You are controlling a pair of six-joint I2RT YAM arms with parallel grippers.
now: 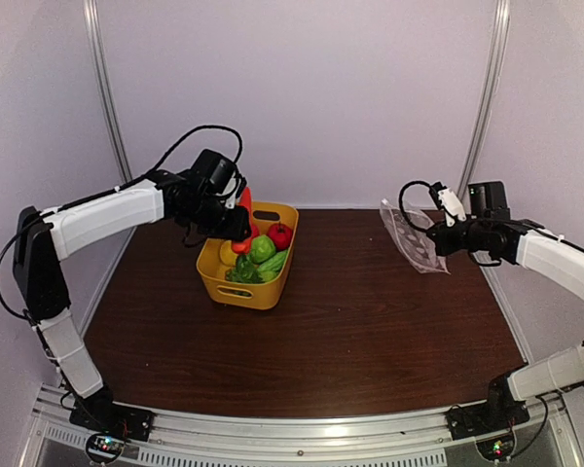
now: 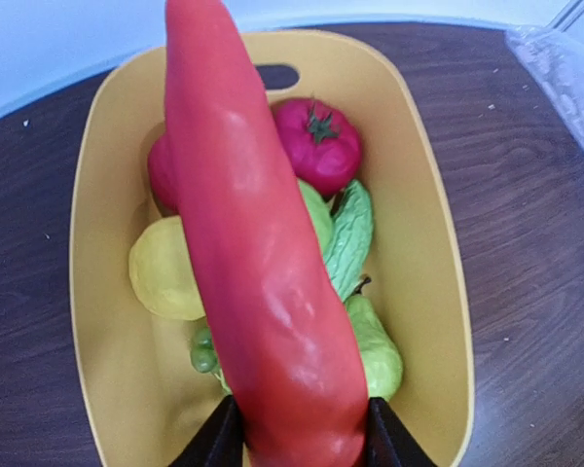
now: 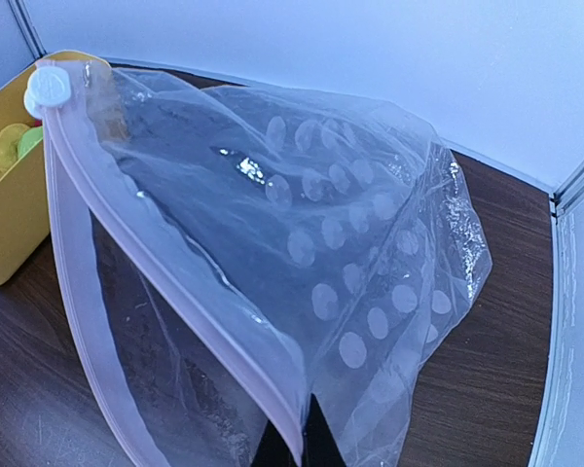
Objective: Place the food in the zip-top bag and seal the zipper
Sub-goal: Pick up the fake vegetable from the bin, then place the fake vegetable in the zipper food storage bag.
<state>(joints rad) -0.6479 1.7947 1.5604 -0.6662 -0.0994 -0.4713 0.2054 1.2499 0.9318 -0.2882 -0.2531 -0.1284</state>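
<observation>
Edges: the yellow basket is sitting left of centre toward the rear of the worktop. It is well apart from the zip-top bag, near the right rear edge, with dark wood showing between them.

Markings: the bag is carrying printed pale dots.

The left pincer is clamping the end of a long red-orange vegetable over the basket, above the other food. The right pincer is pinching the bag up beside the zipper, whose lips are standing parted.
</observation>
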